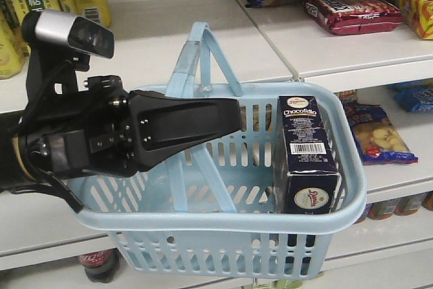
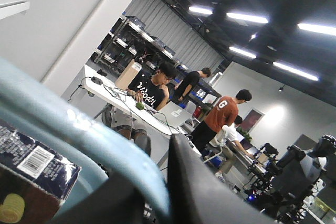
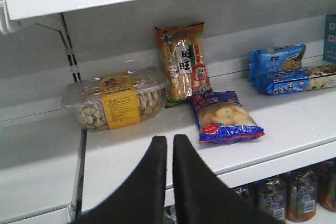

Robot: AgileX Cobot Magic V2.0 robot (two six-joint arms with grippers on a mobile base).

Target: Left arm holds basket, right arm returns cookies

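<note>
With the left gripper (image 1: 233, 116) clamped on the basket (image 1: 223, 225) handles and the right gripper (image 3: 172, 145) closed empty, the upright cookies (image 1: 306, 157) may topple if the basket tilts.

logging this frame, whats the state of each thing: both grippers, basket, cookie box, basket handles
left gripper: shut on the basket handles, holding it up
right gripper: shut, empty, facing the shelf
basket: held level in front of the shelves
cookies: upright inside the basket, at its right end
basket handles: both raised, held in the left gripper
</note>
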